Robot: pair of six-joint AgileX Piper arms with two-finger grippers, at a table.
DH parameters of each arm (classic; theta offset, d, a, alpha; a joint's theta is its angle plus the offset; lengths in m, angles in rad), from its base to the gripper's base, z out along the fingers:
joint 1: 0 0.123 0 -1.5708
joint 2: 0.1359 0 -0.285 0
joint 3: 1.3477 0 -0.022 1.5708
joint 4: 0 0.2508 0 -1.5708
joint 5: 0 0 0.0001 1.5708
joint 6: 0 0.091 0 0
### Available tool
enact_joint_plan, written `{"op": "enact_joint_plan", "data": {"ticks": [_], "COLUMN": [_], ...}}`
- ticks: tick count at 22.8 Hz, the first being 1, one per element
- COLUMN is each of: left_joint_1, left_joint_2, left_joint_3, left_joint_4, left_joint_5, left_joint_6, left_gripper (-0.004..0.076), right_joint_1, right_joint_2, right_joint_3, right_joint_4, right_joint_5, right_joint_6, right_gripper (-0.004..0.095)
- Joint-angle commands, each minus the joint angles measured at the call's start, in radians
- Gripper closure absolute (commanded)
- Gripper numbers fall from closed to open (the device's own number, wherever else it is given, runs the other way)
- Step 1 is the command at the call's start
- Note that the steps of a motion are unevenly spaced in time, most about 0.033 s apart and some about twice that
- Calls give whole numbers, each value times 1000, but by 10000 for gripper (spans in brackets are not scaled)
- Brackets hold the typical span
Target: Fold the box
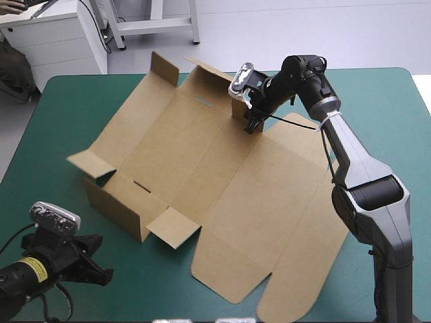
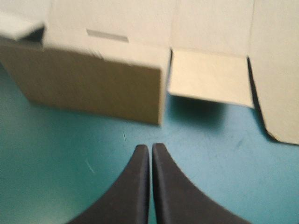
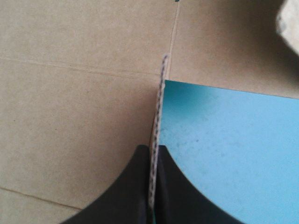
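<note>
**The box [image 1: 222, 168] at an early stage of folding.** The brown sheet is laid slantwise across the middle of the counter [image 1: 135, 289], with most panels flat. One long wall [image 1: 114, 207] at the box's near left end is raised, and a small flap [image 1: 173, 229] is turned out beside it. A corner flap [image 1: 165, 68] at the box's far left end is tilted up.

The right jaws are closed on a short upright flap [image 1: 239, 110] at the box's far edge. In the right wrist view the corrugated edge [image 3: 158, 121] of that flap is pinched between them, with board [image 3: 70, 93] on one side and bare counter [image 3: 233, 140] on the other. The left jaws are pressed together and empty. They are held over the counter [image 2: 210, 158] just short of the raised wall [image 2: 93, 84] and apart from it.

The board is judged to be light and stiff, bending readily only along its scored creases. A push is likely to slide the whole sheet over the counter. A hold is best taken on the thin free edge of a flap or wall, close to its crease, so that the panel is hinged rather than buckled. A neighbouring panel may need to be pinned down while a wall is lifted. The slots [image 1: 204, 101] should be left uncrushed for tucking.
</note>
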Motion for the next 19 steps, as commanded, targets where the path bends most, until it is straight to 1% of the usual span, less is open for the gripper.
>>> {"op": "enact_joint_plan", "data": {"ticks": [1, 6, 9, 12, 15, 17, 19], "left_joint_1": [-1, -1, -1, -1, -1, -1, -1], "left_joint_2": [4, 4, 4, 4, 4, 4, 4], "left_joint_3": [-116, -185, -185, -185, -185, -185, -185], "left_joint_4": [8, 54, 58, 67, 88, 88, 88], "left_joint_5": [-42, -42, -27, -23, -22, -22, -22], "left_joint_6": [2, 2, 2, 2, 2, 2, 2], "left_gripper": [731, 731, 731, 731, 731, 731, 731], "right_joint_1": [39, 95, 104, 106, 110, 114, 118], "right_joint_2": [-65, -65, -65, -65, -55, -48, -43], "right_joint_3": [-36, -36, -36, -36, -36, -36, -36], "right_joint_4": [28, 33, 59, 94, 180, 198, 193], "right_joint_5": [-22, -73, -97, -97, -65, -42, -42], "right_joint_6": [-165, -315, -331, -365, -438, -478, -480], "right_gripper": [928, 928, 928, 928, 928, 928, 928]}}
